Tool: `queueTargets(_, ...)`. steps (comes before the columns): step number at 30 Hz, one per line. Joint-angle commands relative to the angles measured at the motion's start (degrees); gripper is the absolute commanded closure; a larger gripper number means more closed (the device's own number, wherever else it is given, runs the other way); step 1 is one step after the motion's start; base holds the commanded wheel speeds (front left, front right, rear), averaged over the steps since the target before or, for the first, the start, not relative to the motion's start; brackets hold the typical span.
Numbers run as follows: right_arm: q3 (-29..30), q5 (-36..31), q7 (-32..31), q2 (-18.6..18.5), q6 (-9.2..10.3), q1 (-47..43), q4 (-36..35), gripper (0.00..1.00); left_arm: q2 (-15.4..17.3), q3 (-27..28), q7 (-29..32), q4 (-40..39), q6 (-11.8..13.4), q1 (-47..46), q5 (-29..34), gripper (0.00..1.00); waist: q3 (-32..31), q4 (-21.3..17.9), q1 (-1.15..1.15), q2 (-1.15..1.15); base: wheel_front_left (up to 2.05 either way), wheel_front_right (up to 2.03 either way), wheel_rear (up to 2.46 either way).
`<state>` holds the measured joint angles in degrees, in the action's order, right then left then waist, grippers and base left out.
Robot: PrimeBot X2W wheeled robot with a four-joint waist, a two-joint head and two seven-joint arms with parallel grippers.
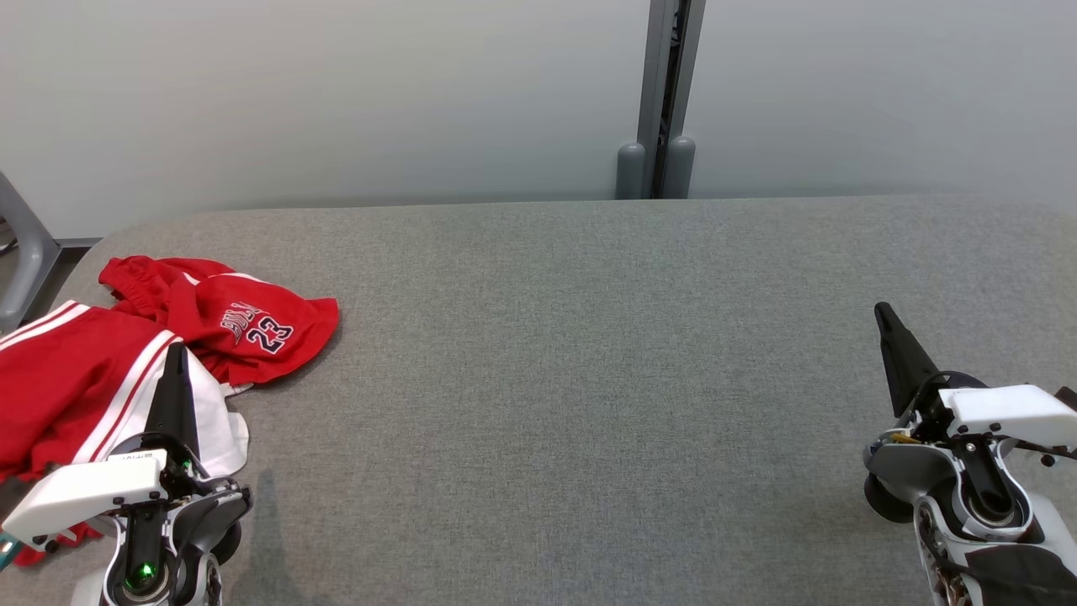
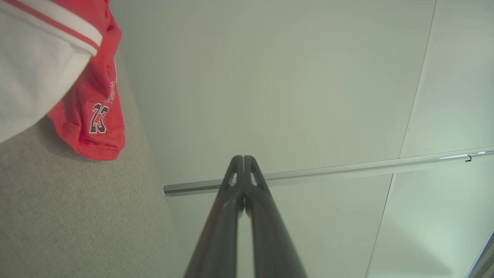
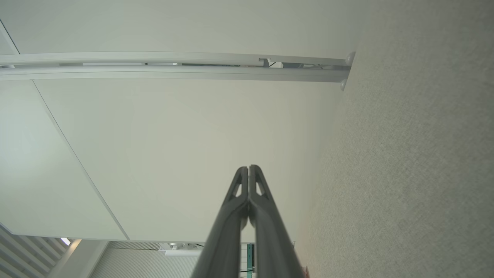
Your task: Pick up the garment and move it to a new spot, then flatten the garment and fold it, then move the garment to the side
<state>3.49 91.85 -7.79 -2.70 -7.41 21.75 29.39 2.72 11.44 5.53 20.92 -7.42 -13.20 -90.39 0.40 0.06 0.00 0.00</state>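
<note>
One red garment (image 1: 59, 379) lies crumpled just beside the left hand (image 1: 177, 349).

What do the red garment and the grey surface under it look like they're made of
Red garment: probably thin synthetic jersey, matte; it crumples softly, hems stitched. Grey surface: looks like woven upholstery fabric, matte; a fine flecked weave shows, perhaps padded beneath.

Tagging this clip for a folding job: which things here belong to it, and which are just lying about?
Job: red garment; grey table.
Just there: post; wall; grey frame.
</note>
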Motion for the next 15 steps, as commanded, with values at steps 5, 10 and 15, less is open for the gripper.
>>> queueTargets(5,0.2,0.3,-0.1,-0.3,-0.16,0.0,0.1,1.00,0.3,0.1,0.0,-0.1,-0.1,-0.3,-0.4,1.00,0.0,0.0,0.00,0.00,0.00,0.00,0.00)
queueTargets(10,0.2,0.3,-0.1,-0.3,-0.15,0.0,0.1,1.00,0.3,0.1,0.0,-0.1,-0.1,-0.3,-0.4,1.00,0.0,0.0,0.00,0.00,0.00,0.00,0.00)
queueTargets(15,0.2,0.3,-0.1,-0.3,-0.16,0.0,0.1,1.00,0.3,0.1,0.0,-0.1,-0.1,-0.3,-0.4,1.00,0.0,0.0,0.00,0.00,0.00,0.00,0.00)
